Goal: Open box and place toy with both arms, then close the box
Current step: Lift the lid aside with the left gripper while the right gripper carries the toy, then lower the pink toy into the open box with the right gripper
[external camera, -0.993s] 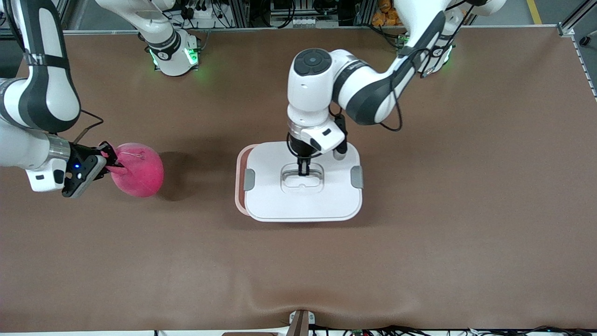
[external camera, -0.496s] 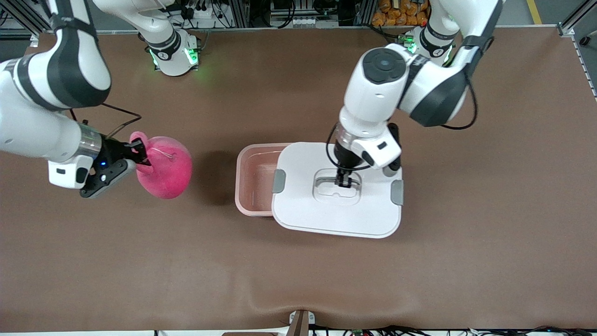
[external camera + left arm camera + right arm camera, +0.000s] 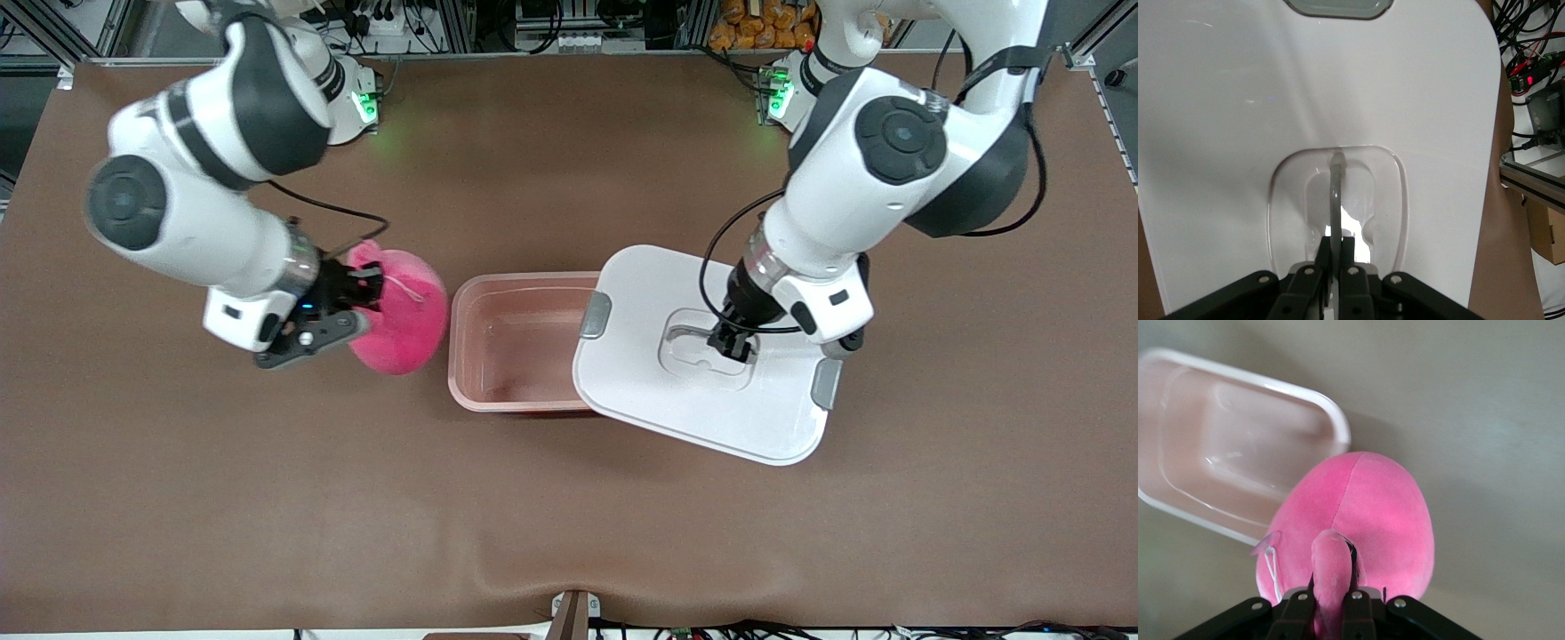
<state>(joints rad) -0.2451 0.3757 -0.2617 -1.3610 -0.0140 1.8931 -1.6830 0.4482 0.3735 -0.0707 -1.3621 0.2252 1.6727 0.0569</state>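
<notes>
The pink translucent box (image 3: 511, 342) stands open at the table's middle, empty inside; it also shows in the right wrist view (image 3: 1238, 463). My left gripper (image 3: 731, 345) is shut on the grey handle (image 3: 1335, 200) of the white lid (image 3: 658, 391) and holds the lid tilted in the air, overlapping the box's edge toward the left arm's end. My right gripper (image 3: 360, 286) is shut on an ear (image 3: 1333, 577) of the hot-pink plush toy (image 3: 404, 320) and holds it in the air beside the box, toward the right arm's end.
Brown table cover (image 3: 569, 516) all round. Cables and equipment lie past the table's edge by the robots' bases (image 3: 569, 22).
My left gripper carried the lid off the box toward the left arm's end, uncovering the box. My right gripper brought the toy from the right arm's end close to the box.
</notes>
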